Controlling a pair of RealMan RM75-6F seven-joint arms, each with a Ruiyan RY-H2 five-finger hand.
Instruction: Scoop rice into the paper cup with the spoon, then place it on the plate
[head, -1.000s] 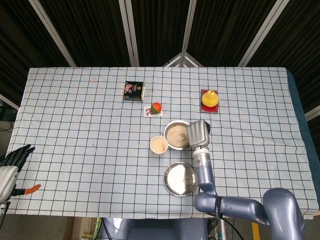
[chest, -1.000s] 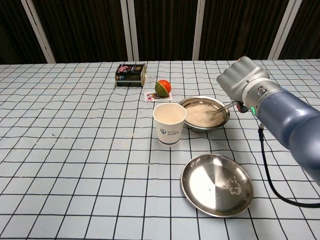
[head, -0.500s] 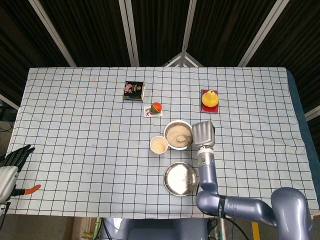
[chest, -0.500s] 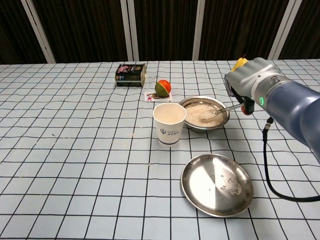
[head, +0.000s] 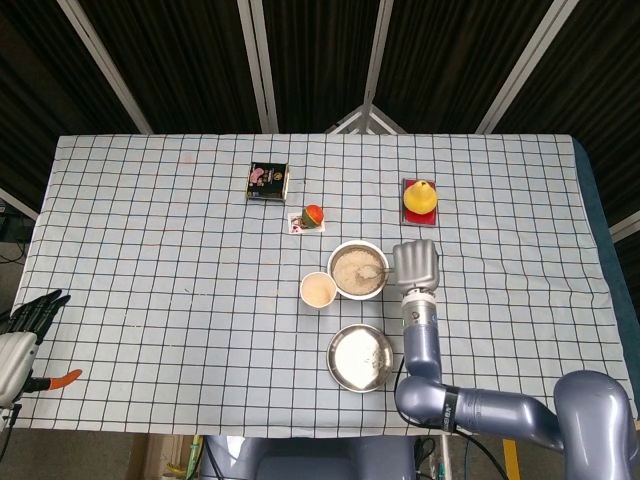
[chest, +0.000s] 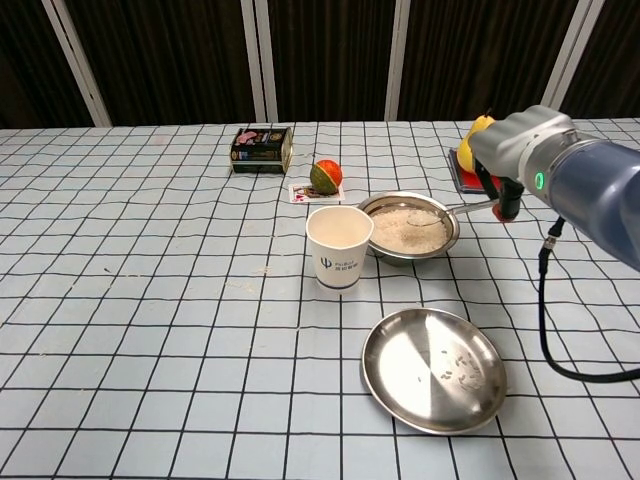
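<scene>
- The right hand (chest: 512, 150) has slid away to the right of the rice bowl (chest: 409, 228), so the spoon (chest: 448, 212) now lies low in the rice, ready to scoop.
- Its fingers wrap the spoon's handle.
- The paper cup (chest: 339, 248) stands beside the bowl; the plate (chest: 433, 369) waits nearby.
- The left hand (head: 22, 330) rests far off, fingers spread, holding nothing.

Blue psi-like logo on paper cup (chest: 339, 249)
</scene>
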